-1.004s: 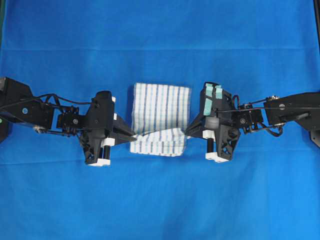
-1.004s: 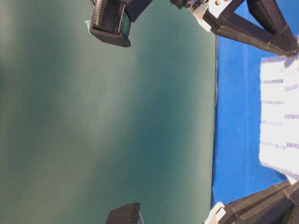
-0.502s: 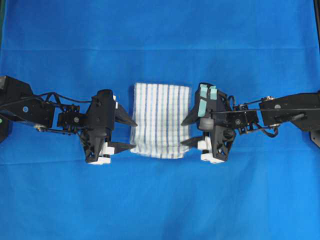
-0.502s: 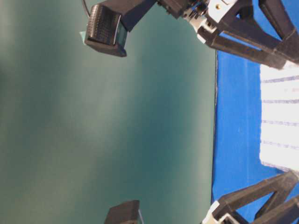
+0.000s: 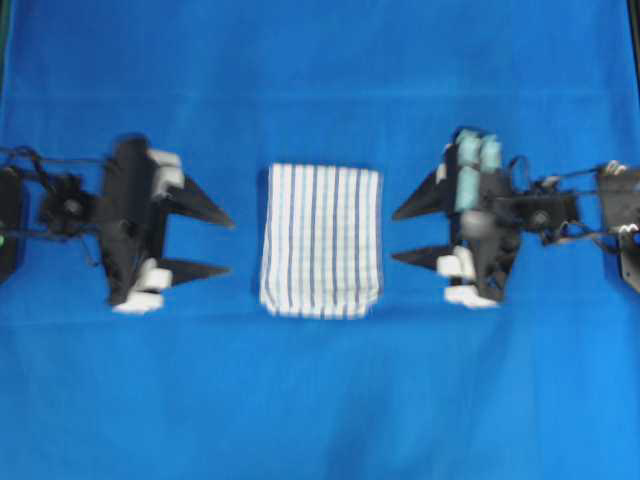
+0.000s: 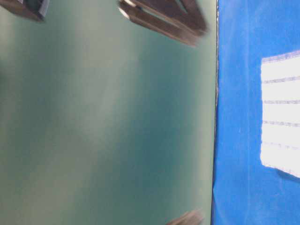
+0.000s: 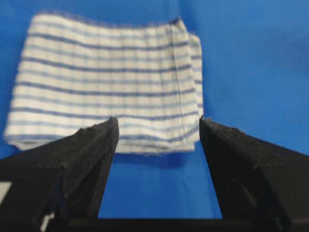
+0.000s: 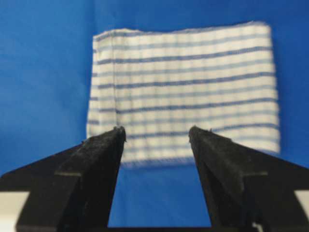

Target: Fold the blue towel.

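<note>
- Overhead: the blue-striped white towel (image 5: 321, 241) lies folded into a neat upright rectangle at the centre of my worktop (image 5: 320, 80), which is covered in plain bright blue. My left tool (image 5: 212, 243) stands at the towel's 9 o'clock and my right tool (image 5: 411, 234) at its 3 o'clock. Both point inward at the cloth, both are released with jaws spread, and both are clear of it with a strip of blue covering between. Neither grasps anything. The picture is slightly blurred.

- Table level: this view is turned on its side. The towel (image 6: 281, 112) shows as a white striped patch at 3 o'clock, flat on the blue covering. A blurred dark arm part (image 6: 164, 18) crosses the frame at 12 o'clock against the green backdrop (image 6: 103, 122). I cannot tell which arm it belongs to.

- Left wrist: my left tool (image 7: 158, 126) is released, its two black fingers (image 7: 82, 159) wide apart with only blue covering between them. The towel (image 7: 106, 82) lies just beyond the tips toward 11 o'clock, untouched, a doubled edge visible along its right side.

- Right wrist: my right tool (image 8: 157, 130) is likewise released and holds nothing. The towel (image 8: 183, 87) lies flat beyond the tips at 12 o'clock, its stripes running across the frame.
</note>
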Controlling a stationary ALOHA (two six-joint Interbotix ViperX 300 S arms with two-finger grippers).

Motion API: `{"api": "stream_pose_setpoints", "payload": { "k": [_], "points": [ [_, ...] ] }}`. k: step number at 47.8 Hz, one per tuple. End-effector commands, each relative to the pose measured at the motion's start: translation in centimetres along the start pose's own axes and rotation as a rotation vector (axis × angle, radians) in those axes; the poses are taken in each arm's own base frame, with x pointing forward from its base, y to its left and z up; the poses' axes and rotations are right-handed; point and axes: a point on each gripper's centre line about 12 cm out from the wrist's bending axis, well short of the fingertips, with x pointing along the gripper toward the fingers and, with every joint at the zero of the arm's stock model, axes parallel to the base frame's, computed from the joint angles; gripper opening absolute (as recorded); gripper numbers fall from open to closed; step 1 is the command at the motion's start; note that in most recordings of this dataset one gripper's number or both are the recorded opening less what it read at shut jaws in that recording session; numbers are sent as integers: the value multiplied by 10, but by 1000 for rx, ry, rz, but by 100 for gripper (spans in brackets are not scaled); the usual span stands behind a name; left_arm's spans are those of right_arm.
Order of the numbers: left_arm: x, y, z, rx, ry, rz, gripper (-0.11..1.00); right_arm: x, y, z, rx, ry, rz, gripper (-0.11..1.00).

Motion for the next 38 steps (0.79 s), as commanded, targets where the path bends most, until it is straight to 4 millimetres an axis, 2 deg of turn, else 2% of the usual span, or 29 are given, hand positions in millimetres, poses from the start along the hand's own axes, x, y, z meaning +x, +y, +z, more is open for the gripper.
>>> {"api": "stream_pose_setpoints", "payload": {
  "k": [1,11,17,29,38],
  "points": [
    [-21,4,6,-5,-68,11,62,-25,-1,8,-22,-72,3,62],
    [-63,9,2,-12,-186,23,62,-74,-6,-2,-47,-194,6,62],
    [-85,11,-5,-16,-254,30,61,-95,-11,-16,-57,-243,-1,62],
    [-111,14,-27,-22,-325,43,62,-115,-26,-58,-20,-330,-31,62],
    [-116,14,-42,-24,-322,42,62,-113,-29,-83,-5,-341,-24,62]
  ]
}}
